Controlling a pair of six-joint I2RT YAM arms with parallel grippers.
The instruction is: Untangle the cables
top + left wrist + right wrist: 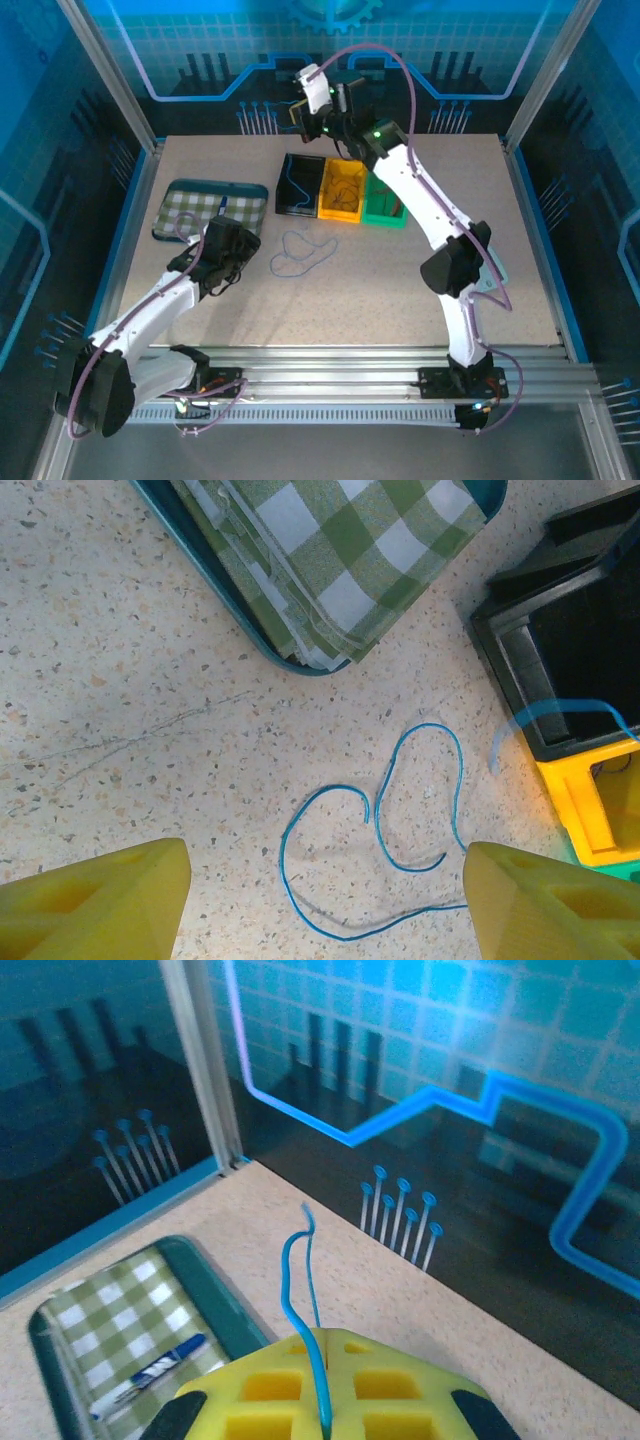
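A thin blue cable (300, 252) lies in loose loops on the table; in the left wrist view this blue cable (340, 880) curls on the speckled surface between my fingers. My left gripper (225, 250) hovers just left of it, and the left gripper (325, 890) is open with nothing between its yellow fingers (100, 900). My right gripper (312, 95) is raised at the back of the table. In its wrist view the right gripper (322, 1338) is shut on a second blue cable (292, 1270). This second cable (290, 185) hangs down into the black bin (310, 168).
Black, yellow (342, 210) and green (385, 215) bins stand in a row at the back middle. A teal tray (170, 188) with a green checked cloth sits at the left, close to my left gripper. A blue pen (160, 1365) lies on the cloth.
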